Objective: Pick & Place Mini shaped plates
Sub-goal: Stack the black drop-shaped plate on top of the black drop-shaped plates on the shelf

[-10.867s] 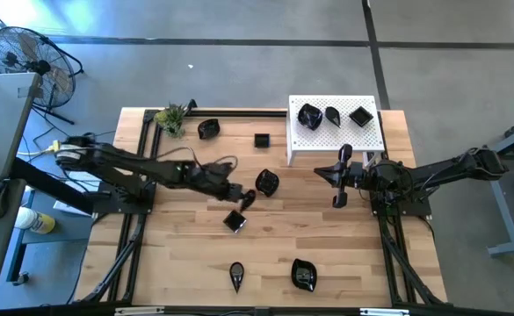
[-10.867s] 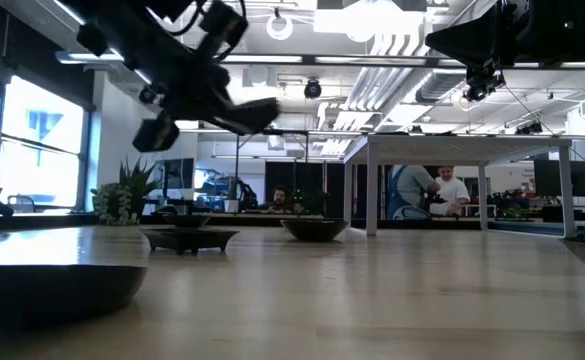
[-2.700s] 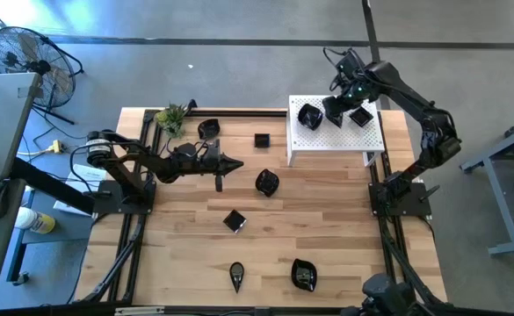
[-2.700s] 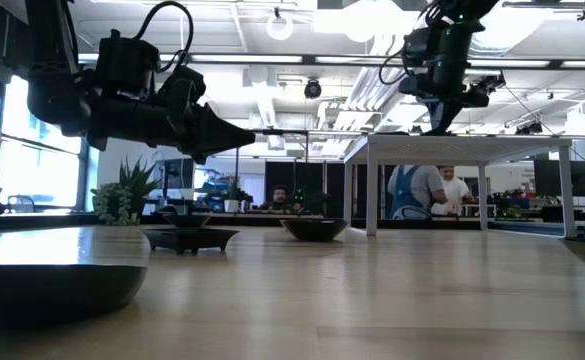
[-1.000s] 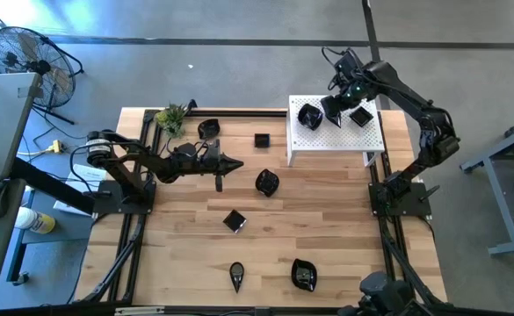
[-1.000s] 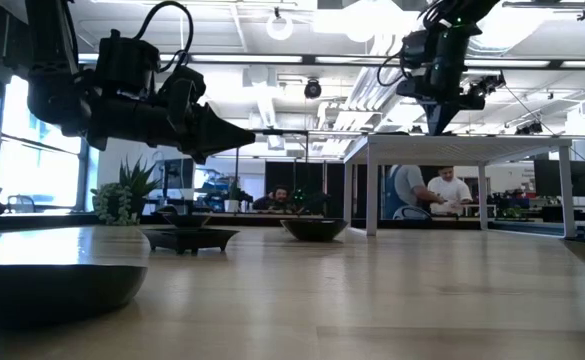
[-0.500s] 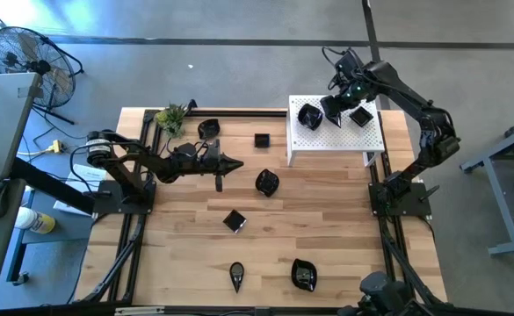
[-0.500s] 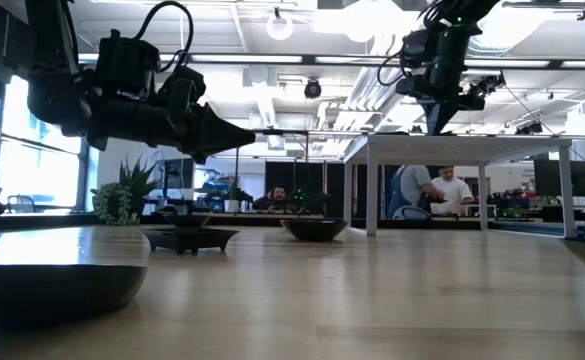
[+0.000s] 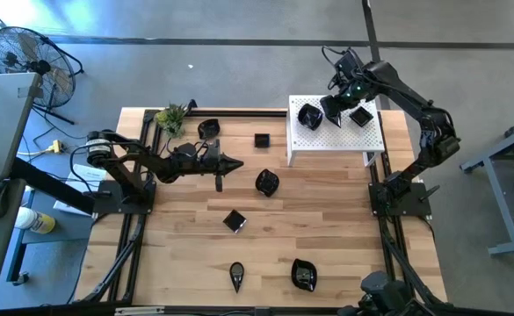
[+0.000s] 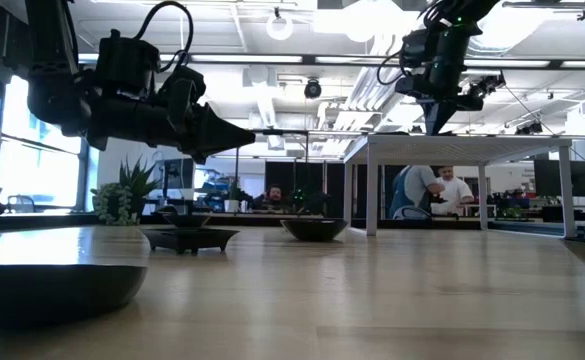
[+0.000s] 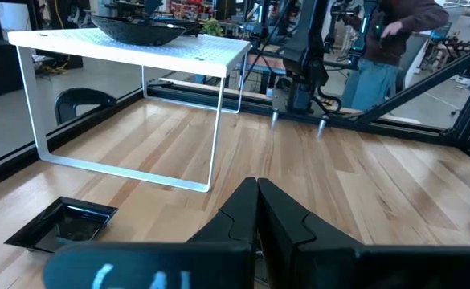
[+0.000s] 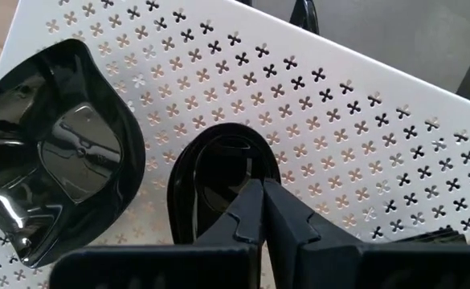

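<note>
Three black mini plates lie on the white perforated platform (image 9: 336, 140): a wavy one (image 9: 309, 115), a teardrop one (image 12: 210, 177) and a square one (image 9: 360, 115). My right gripper (image 12: 260, 186) is shut and points steeply down, its tips over the teardrop plate's hollow. Several more plates lie on the wooden table, among them a rounded one (image 9: 267, 182) and a square one (image 9: 233, 220). My left gripper (image 9: 239, 164) is shut and level above the table's left half, holding nothing; a square plate (image 11: 62, 225) lies on the wood beside it. My right gripper has its shut fingertips (image 12: 251, 201) over the inside of the teardrop plate, which lies flat on the platform. I cannot tell whether the tips touch the plate; the fingers themselves hide that spot.
A small green plant (image 9: 171, 117) stands at the table's far left corner. Dark frame rails (image 9: 239, 111) run along the far edge and both sides. A teardrop plate (image 9: 236, 276) and a rounded plate (image 9: 303, 275) lie near the front edge. People stand beyond the table (image 10: 422, 190).
</note>
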Controlling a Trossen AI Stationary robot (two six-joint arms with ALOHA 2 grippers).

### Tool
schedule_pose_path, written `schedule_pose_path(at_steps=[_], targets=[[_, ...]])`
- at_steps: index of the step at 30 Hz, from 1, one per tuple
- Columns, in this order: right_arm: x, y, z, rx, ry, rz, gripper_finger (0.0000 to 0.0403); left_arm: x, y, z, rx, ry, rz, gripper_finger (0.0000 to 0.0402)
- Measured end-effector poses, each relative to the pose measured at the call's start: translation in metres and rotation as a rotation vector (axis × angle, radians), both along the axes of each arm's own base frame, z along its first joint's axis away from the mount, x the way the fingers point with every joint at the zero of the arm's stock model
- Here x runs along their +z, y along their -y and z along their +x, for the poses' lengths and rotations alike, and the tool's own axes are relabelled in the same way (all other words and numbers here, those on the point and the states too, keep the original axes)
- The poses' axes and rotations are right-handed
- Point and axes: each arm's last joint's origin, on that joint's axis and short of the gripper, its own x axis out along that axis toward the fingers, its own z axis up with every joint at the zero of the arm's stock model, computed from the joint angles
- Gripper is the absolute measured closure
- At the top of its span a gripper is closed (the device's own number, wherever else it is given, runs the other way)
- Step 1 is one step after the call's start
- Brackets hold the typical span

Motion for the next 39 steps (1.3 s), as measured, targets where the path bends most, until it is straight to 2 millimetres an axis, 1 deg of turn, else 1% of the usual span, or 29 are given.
schedule_pose_path(at_steps=[12, 25, 32, 36, 39], targets=[[-0.0001, 0.0007, -0.0017, 0.012, -0.052, -0.031, 0.0403, 0.0, 0.0, 0.0, 0.0, -0.001, 0.002, 0.0399], [-0.0002, 0.0007, -0.0016, 0.014, -0.05, -0.03, 0.0403, 0.0, -0.0002, 0.0, 0.007, -0.001, 0.004, 0.0399], [-0.0079, 0.0045, 0.0016, 0.018, -0.057, 0.002, 0.0403, -0.0001, -0.0003, 0.0, 0.007, -0.001, 0.004, 0.0399], [-0.0065, 0.0047, 0.0017, 0.017, -0.049, -0.01, 0.0403, -0.0001, -0.0003, 0.0, 0.007, -0.001, 0.004, 0.0399], [-0.0006, 0.0011, -0.0007, 0.02, -0.037, -0.027, 0.0403, -0.0003, -0.0004, -0.0001, 0.012, -0.004, 0.004, 0.0399]])
